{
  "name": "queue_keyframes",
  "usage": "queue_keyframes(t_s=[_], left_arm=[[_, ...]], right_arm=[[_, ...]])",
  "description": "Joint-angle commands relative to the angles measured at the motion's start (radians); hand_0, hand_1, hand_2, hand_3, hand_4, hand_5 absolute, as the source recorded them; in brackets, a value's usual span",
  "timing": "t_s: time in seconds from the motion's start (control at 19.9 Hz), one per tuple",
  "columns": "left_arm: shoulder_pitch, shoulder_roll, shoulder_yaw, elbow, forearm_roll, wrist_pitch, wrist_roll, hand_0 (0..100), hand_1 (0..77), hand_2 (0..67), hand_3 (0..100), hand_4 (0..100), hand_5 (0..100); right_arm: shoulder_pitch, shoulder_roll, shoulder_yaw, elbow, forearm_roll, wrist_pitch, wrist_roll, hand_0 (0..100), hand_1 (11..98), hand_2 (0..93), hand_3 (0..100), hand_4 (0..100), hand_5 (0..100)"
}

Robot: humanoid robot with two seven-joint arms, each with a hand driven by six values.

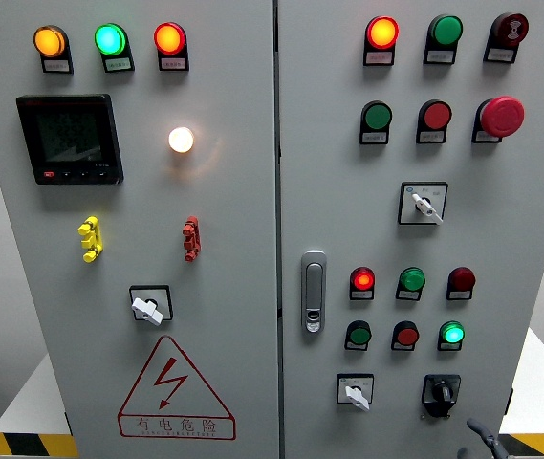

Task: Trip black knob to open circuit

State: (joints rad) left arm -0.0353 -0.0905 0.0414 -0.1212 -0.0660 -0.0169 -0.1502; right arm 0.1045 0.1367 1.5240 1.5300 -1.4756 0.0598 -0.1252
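Head view: black knob [441,391] sits just up-left of the right hand [483,438], whose grip I cannot tell.

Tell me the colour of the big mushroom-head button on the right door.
Red, on a black base: the mushroom-head button, seen clearly in the head view.

Black knob [441,391] sits right of white switch [355,391].

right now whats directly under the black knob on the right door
Under the black knob is bare grey door panel. At the bottom edge, slightly to its right, a dark hand rises. Whether it holds anything, and which arm it belongs to, cannot be seen.
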Motion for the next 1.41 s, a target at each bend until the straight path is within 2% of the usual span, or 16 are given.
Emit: queue_keyframes(t_s=[0.0,0.1,0.15,0.35,0.5,0.8,1.36], left_arm=[[0.0,0.0,0.0,0.0,0.0,0.0,0.0,0,3.3,12.7,21,7,2],[0.0,0.0,0.0,0.0,0.0,0.0,0.0,0,3.2,12.7,21,7,2],[0.0,0.0,0.0,0.0,0.0,0.0,0.0,0,3.2,12.7,21,7,2],[0.0,0.0,0.0,0.0,0.0,0.0,0.0,0,3.2,12.8,21,7,2],[0.0,0.0,0.0,0.0,0.0,0.0,0.0,0,3.3,12.8,21,7,2],[0.0,0.0,0.0,0.0,0.0,0.0,0.0,0,3.3,12.7,21,7,2],[0.0,0.0,0.0,0.0,0.0,0.0,0.0,0,3.3,12.8,21,7,2]], right_arm=[[-0.037,0.0014,-0.001,0.024,0.001,0.002,0.002,81,43.4,6.3,72,67,92],[-0.052,0.0014,-0.001,0.041,0.001,0.002,0.002,81,43.6,6.7,64,60,87],[-0.057,0.0014,-0.001,0.05,0.001,0.002,0.004,81,43.8,6.8,57,54,83],[-0.077,0.0029,-0.004,0.081,0.001,0.003,0.002,81,45.8,7.9,37,30,61],[-0.098,0.0044,-0.01,0.094,0.0,0.003,0.002,81,47.6,8.9,30,21,50],[-0.137,0.0045,-0.015,0.127,-0.008,0.003,0.004,82,47.8,9.2,22,14,41],[-0.161,0.0014,-0.011,0.136,-0.009,0.003,0.007,85,47.7,9.7,19,11,34]])
